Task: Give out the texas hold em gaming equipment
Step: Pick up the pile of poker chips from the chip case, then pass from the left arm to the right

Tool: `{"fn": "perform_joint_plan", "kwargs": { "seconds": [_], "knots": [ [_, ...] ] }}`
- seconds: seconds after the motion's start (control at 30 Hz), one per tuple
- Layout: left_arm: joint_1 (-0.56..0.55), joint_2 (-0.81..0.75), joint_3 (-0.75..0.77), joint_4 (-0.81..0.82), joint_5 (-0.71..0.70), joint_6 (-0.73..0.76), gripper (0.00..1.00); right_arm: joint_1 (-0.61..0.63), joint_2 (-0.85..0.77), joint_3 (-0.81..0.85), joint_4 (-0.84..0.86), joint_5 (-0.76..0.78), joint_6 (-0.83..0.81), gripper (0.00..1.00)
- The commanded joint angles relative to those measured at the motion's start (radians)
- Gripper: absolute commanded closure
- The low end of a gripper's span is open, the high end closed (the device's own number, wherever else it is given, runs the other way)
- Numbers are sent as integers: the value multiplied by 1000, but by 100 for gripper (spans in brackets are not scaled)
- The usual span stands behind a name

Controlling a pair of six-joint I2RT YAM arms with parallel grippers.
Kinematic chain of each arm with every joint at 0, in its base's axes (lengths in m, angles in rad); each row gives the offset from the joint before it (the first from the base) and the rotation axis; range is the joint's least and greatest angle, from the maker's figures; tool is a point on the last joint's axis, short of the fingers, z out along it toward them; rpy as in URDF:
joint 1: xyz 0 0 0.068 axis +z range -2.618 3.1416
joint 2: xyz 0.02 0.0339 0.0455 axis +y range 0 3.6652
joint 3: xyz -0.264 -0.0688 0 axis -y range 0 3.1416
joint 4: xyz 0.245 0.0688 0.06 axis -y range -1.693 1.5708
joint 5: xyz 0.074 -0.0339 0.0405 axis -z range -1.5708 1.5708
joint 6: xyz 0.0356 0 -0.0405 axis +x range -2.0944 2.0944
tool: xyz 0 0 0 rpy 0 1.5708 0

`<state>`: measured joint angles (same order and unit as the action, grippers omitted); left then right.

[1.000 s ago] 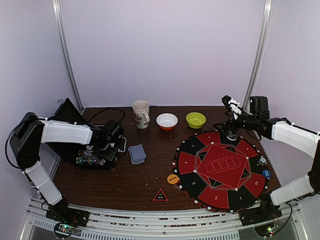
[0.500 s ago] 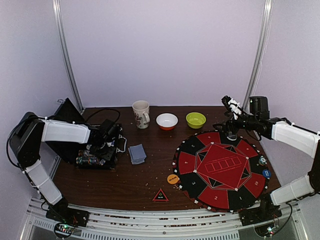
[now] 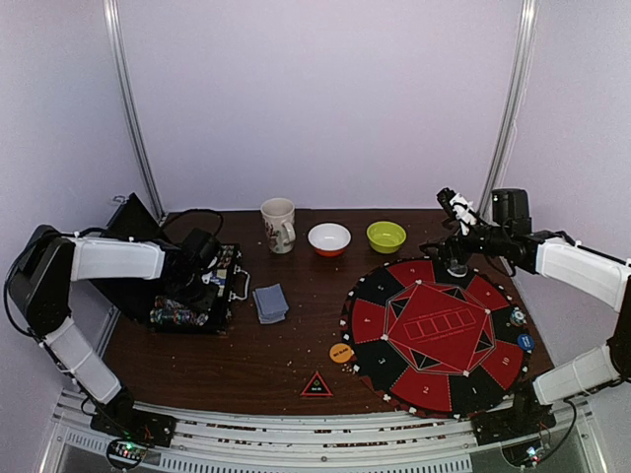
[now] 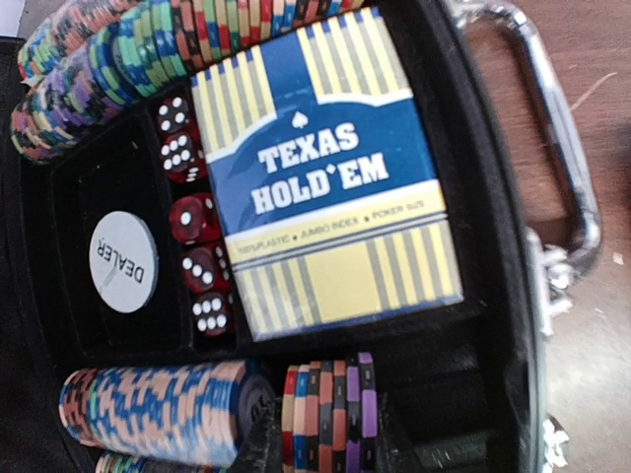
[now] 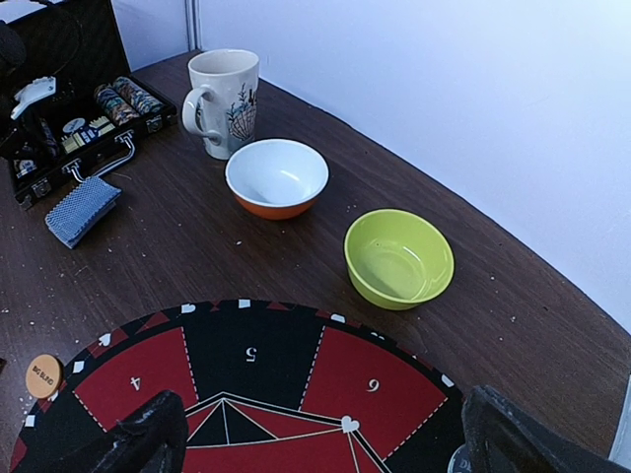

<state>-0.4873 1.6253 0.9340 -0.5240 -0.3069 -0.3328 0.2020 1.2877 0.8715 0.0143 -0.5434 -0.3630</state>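
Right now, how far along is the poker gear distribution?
Early. Done: a blue disc and a black-and-white disc sit on the mat's right edge. The orange disc, triangular marker and folded cloth lie on the table, off the mat. In hand: the left fingers are shut in the case among the chips; grip unclear. Left: chips and cards; the right fingers hang open.
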Motion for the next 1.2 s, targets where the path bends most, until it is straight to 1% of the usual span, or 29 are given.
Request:
{"fn": "perform_joint_plan", "kwargs": {
  "seconds": [0.0,0.1,0.17,0.23,0.33,0.43,0.47,0.57,0.67,0.73,0.8,0.9,0.97,1.13,1.17],
  "knots": [
    [3,-120,48,-43,53,-17,100,10,-23,61,-19,8,-1,0],
    [3,-187,103,-66,136,-8,100,21,-26,91,-33,34,-5,0],
    [1,-231,125,-43,254,-9,100,45,-32,109,-43,51,-15,0],
    [1,-257,123,18,405,-21,100,83,-37,124,-42,81,-30,0],
    [0,-268,126,109,599,-93,100,209,-30,152,-32,177,-80,0],
    [-11,-274,126,217,715,-182,100,390,20,180,14,273,-184,0],
    [-21,-272,131,238,737,-198,100,446,42,188,46,296,-210,0],
    [-44,-255,146,286,811,-243,100,586,147,241,123,276,-289,1],
    [-66,-235,157,305,866,-264,100,673,278,328,180,210,-309,0],
    [-75,-237,153,316,884,-275,100,684,346,380,229,168,-286,0],
    [-78,-246,145,328,894,-285,100,691,402,423,269,160,-269,0],
    [-77,-255,132,353,901,-303,100,723,484,507,211,157,-361,0],
    [-78,-252,131,360,913,-308,100,739,510,517,196,150,-420,0],
    [-78,-245,124,363,917,-309,100,756,552,543,204,203,-480,0],
    [-77,-245,122,365,920,-310,100,756,561,556,206,207,-477,2]
  ]
}}
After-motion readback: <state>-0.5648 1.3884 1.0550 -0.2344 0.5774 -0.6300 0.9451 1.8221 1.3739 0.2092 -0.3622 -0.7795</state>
